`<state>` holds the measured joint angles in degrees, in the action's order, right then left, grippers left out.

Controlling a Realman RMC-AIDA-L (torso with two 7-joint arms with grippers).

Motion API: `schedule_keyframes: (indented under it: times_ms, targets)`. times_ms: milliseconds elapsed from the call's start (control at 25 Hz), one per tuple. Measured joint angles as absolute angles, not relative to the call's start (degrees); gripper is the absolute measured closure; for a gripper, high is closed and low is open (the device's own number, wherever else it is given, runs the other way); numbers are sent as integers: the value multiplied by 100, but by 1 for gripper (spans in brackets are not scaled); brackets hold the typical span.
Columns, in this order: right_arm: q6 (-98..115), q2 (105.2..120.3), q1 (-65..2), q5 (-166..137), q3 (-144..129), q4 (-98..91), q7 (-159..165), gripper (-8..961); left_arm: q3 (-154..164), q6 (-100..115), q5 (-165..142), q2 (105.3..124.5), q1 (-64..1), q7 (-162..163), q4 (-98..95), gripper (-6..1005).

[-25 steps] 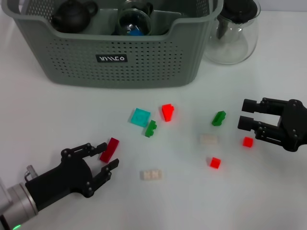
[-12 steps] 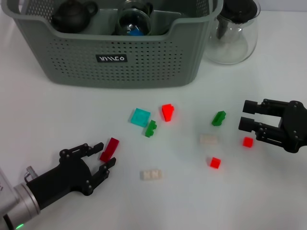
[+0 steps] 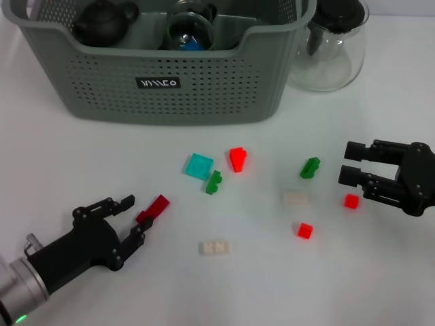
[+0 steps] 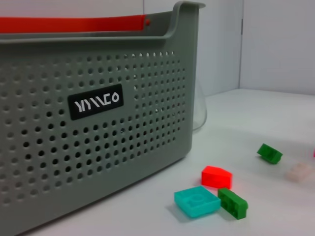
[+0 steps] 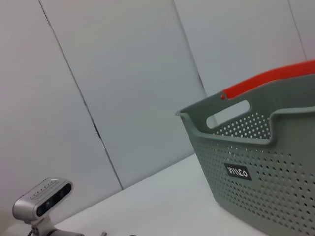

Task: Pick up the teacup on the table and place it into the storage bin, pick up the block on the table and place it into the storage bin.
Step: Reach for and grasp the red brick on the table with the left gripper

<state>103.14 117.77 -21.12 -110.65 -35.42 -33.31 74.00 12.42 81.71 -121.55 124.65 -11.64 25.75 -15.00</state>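
**A:** So where does the block stand right now?

**B:** The dark red block [image 3: 155, 208] lies on the desk [image 3: 81, 156], its near end between the fingers of the left pincer [image 3: 131, 216]. The jaws stand apart around it, not clamped as far as I can tell. So the grasp isn't made, and the lift and the carry to the storage bin [image 3: 163, 81] are left to do.

**A:** And the teacup?

**B:** Inside the bin I see a glass vessel [image 3: 189, 30] beside a dark teapot [image 3: 103, 20]; that may be the teacup, so I'd judge that half done, though I can't be sure.

**A:** What about the other arm?

**B:** The right pincer [image 3: 350, 163] hovers at the right side of the desk, jaws apart, holding nothing. A small red block [image 3: 351, 201] sits just beside it.

**A:** Anything in the way?

**B:** Loose pieces are scattered to the right of the block: a teal tile [image 3: 198, 166], a green brick [image 3: 214, 182] just beside it, a red piece [image 3: 237, 159], another green brick [image 3: 310, 167], two white bricks [image 3: 214, 248] [image 3: 296, 197] and a red cube [image 3: 305, 231]. They lie flat, so a lifted carry should pass above them. The bin's wall is tall, so the block must go up over the rim. A clear glass teapot [image 3: 329, 51] stands just beside the bin's right end.
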Motion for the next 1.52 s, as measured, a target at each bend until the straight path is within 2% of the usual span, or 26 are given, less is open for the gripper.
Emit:
schedule_keyframes:
  times_ms: [640,1520]
  targets:
    - [10310,11767,-2116,-11065,-3542,-3331,7401,418,1348,8119,-12182,12469,-1203,2630,-1424,632]
    - [10310,11769,-2106,-11065,-3555,-3324,7400,419,1351,8010,-12182,12449,-1256,2975,-1386,748]
